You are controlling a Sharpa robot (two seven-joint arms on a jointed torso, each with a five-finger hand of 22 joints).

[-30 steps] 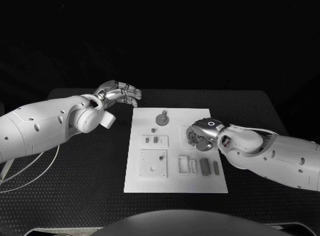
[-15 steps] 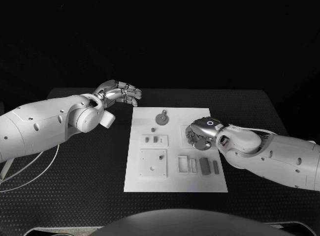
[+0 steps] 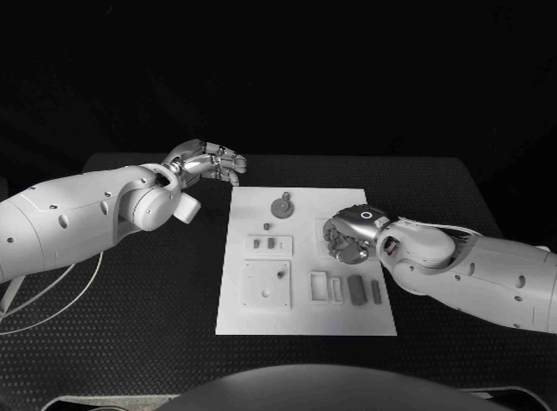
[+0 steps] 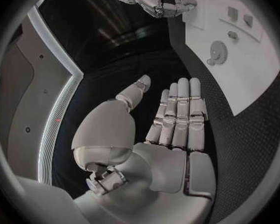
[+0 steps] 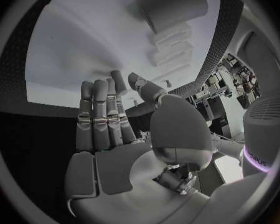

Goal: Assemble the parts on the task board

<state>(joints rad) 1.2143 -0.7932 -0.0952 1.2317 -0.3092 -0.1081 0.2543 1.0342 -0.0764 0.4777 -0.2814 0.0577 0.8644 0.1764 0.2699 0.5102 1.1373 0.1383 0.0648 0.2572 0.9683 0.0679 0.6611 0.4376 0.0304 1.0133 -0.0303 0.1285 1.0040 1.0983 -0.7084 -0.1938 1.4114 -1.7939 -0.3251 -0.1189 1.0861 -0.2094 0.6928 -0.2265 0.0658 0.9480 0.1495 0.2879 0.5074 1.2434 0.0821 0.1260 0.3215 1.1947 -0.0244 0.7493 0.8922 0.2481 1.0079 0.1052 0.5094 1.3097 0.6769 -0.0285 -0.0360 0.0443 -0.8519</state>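
The white task board lies in the middle of the black table. A round grey part sits near its far edge, also seen in the left wrist view as round part. Two dark bars lie at the near right beside a white frame. My right hand hovers low over the board's right middle, fingers stretched toward the board, nothing held. My left hand stays off the board's far left corner, fingers straight and apart from the thumb, empty.
A slotted white block and a square plate occupy the board's left half. A small grey piece lies between the round part and the block. Black table mat surrounds the board on all sides.
My right hand has stayed still over the board's right middle. The left hand and the parts have not moved.
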